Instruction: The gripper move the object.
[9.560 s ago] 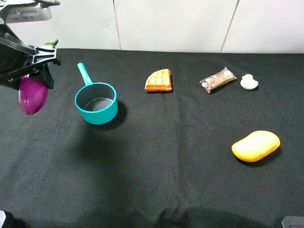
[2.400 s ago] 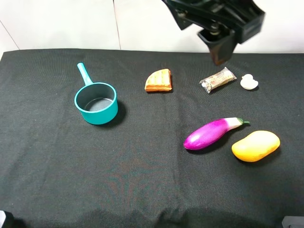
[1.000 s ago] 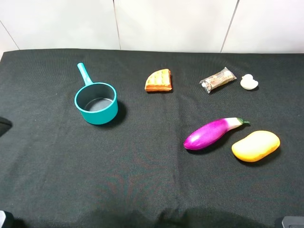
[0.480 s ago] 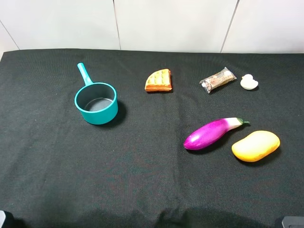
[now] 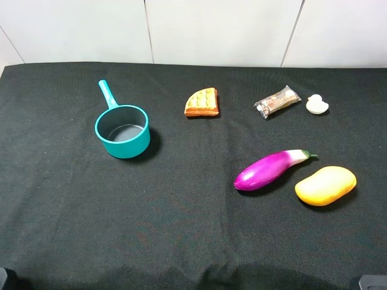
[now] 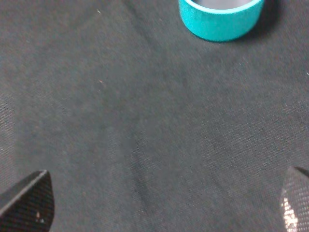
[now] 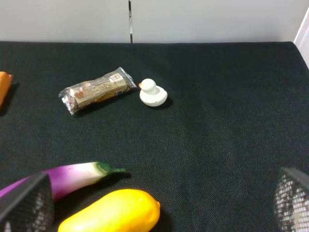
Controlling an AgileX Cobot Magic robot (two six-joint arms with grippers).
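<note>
The purple eggplant (image 5: 269, 170) lies on the black cloth at the right, its green stem pointing at the mango (image 5: 325, 185) just to its right. In the right wrist view the eggplant (image 7: 72, 176) and mango (image 7: 113, 212) lie just ahead of my right gripper (image 7: 158, 202), which is open and empty, its fingertips (image 7: 24, 203) far apart. My left gripper (image 6: 161, 203) is open and empty above bare cloth, short of the teal pot (image 6: 221, 17). Neither gripper shows in the exterior high view.
A teal pot (image 5: 122, 132) with a handle stands at the left. A waffle piece (image 5: 202, 103), a wrapped snack bar (image 5: 277, 101) and a white duck (image 5: 316, 104) lie along the back. Bar (image 7: 96, 90) and duck (image 7: 153, 93) also show in the right wrist view.
The eggplant, earlier held by the gripper at the far left, lies beside the mango. The arm that hung over the back has left the exterior high view. Nothing on the table moved in the last second.
</note>
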